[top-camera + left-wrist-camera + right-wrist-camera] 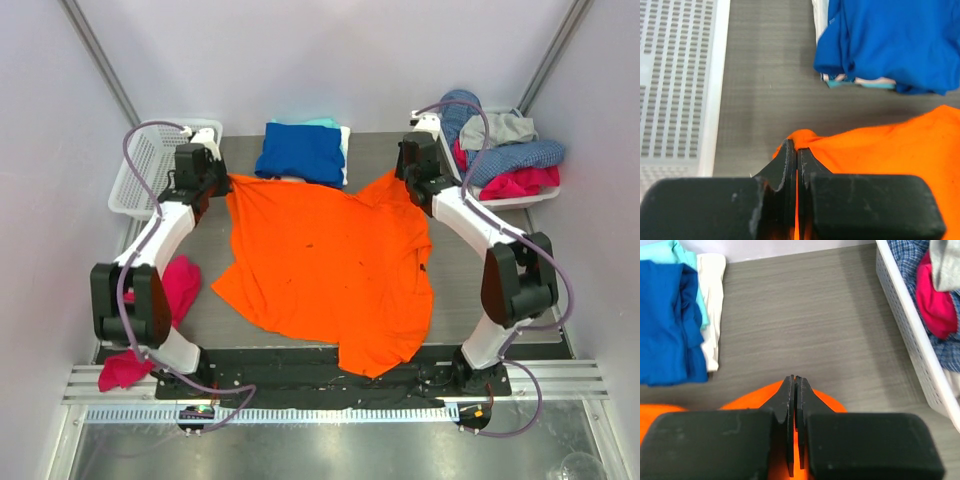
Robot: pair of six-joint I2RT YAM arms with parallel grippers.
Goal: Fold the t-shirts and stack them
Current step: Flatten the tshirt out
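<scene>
Pale lilac walls close in a grey wood-grain table point(215, 310), where a bright orange cloth t-shirt point(330, 260) with a few small dark specks lies spread across the middle, its lower hem hanging over the table's edge at 6 o'clock

At the shirt's 10 o'clock corner, the left gripper point(796, 150) has its black jaws closed on a fold of the orange cloth. At the 1 o'clock corner, the right gripper point(795, 382) pinches the fabric the same way, jaws pressed together with orange showing between them

Just beyond the orange shirt, at the table's 12 o'clock, sits a stack of folded shirts: a royal blue t-shirt point(300, 152) on top, with a pale teal t-shirt point(690, 270) and a white t-shirt point(710, 300) showing at its edges

A white perforated plastic basket point(135, 180) stands at 10 o'clock. A second white basket point(520, 200) at 2 o'clock holds a heap of blue checked cloth point(520, 157), grey cloth point(497, 128) and pink cloth point(520, 183). A bright pink garment point(180, 285) lies at the table's 8 o'clock edge, behind the left arm
</scene>
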